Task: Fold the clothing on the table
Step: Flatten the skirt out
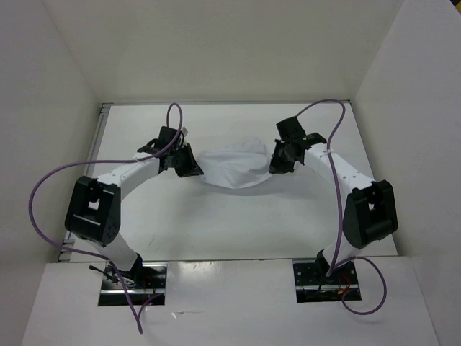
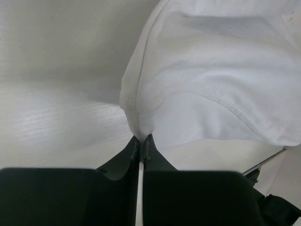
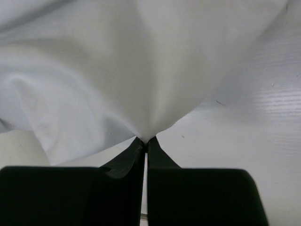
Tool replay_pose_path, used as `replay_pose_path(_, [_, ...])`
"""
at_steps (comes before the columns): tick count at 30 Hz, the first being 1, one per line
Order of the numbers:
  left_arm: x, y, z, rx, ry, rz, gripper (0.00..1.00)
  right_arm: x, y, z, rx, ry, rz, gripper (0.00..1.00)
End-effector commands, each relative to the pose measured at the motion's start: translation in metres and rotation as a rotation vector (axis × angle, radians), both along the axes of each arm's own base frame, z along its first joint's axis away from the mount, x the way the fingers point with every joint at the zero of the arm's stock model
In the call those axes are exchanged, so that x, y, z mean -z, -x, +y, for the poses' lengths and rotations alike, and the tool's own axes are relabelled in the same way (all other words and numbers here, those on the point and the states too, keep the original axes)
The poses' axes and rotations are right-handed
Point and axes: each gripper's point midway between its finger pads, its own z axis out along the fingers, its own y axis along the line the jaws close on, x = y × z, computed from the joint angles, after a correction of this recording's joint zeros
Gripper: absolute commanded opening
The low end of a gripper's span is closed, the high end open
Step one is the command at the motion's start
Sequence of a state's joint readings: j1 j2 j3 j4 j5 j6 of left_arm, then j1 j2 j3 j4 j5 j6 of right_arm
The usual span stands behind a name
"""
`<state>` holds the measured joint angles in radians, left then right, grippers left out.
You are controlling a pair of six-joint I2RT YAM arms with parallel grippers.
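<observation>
Limp white clothing [image 1: 236, 169], seemingly lifted, is pinched by left end effector [image 2: 141, 141] and right end effector [image 3: 146, 140].

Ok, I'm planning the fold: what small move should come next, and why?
Probably a slight pull apart to take up slack: the left tool and right tool are each shut on an edge of the clothing, which sags bunched between them.
</observation>
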<state>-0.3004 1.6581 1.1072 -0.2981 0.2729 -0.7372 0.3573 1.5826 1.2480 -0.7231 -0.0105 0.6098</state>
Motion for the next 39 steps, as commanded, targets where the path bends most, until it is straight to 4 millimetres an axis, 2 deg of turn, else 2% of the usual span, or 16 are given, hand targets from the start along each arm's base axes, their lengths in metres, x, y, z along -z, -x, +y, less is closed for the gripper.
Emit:
replay_pose_path(1, [0.011, 0.033, 0.009, -0.005, -0.007, 0.067, 0.00, 0.024, 0.034, -0.006, -0.011, 0.008, 0.091, 0.02])
replay_pose_path(3, [0.016, 0.049, 0.006, 0.005, 0.005, 0.096, 0.00, 0.028, 0.053, 0.011, -0.060, -0.072, 0.124, 0.03])
replay_pose_path(4, [0.028, 0.064, 0.003, 0.017, 0.005, 0.140, 0.00, 0.040, 0.070, 0.012, -0.056, -0.081, 0.176, 0.05])
replay_pose_path(6, [0.032, 0.073, 0.000, 0.035, 0.009, 0.157, 0.00, 0.052, 0.097, 0.019, -0.066, -0.108, 0.247, 0.06])
replay_pose_path(10, [0.038, 0.077, 0.000, 0.041, 0.014, 0.175, 0.00, 0.067, 0.129, 0.024, -0.083, -0.120, 0.324, 0.07])
replay_pose_path(12, [0.040, 0.079, -0.001, 0.046, 0.018, 0.186, 0.00, 0.072, 0.137, 0.022, -0.075, -0.122, 0.351, 0.09])
replay_pose_path(13, [0.040, 0.076, -0.002, 0.053, 0.015, 0.182, 0.00, 0.082, 0.144, 0.021, -0.079, -0.105, 0.388, 0.10])
replay_pose_path(18, [0.045, 0.074, -0.004, 0.066, 0.015, 0.188, 0.00, 0.099, 0.147, 0.031, -0.111, -0.079, 0.427, 0.20])
replay_pose_path(21, [0.049, 0.074, -0.003, 0.073, 0.006, 0.201, 0.00, 0.099, 0.142, 0.036, -0.113, -0.084, 0.422, 0.33])
replay_pose_path(26, [0.050, 0.071, -0.004, 0.081, -0.001, 0.205, 0.00, 0.098, 0.142, 0.041, -0.125, -0.090, 0.425, 0.37])
replay_pose_path(30, [0.052, 0.068, -0.005, 0.089, -0.006, 0.206, 0.00, 0.104, 0.140, 0.039, -0.119, -0.073, 0.430, 0.37])
replay_pose_path(33, [0.050, 0.066, -0.007, 0.101, -0.002, 0.205, 0.00, 0.101, 0.129, 0.032, -0.075, -0.021, 0.399, 0.37])
replay_pose_path(34, [0.050, 0.066, -0.007, 0.101, -0.002, 0.204, 0.00, 0.095, 0.118, 0.031, -0.064, -0.001, 0.349, 0.37])
replay_pose_path(35, [0.053, 0.066, -0.007, 0.101, -0.004, 0.213, 0.00, 0.096, 0.119, 0.028, -0.046, 0.014, 0.355, 0.35])
replay_pose_path(38, [0.053, 0.065, -0.008, 0.113, -0.001, 0.213, 0.00, 0.086, 0.104, 0.024, -0.001, 0.036, 0.288, 0.26])
replay_pose_path(39, [0.057, 0.066, -0.008, 0.112, -0.004, 0.223, 0.00, 0.086, 0.099, 0.023, 0.019, 0.041, 0.270, 0.11])
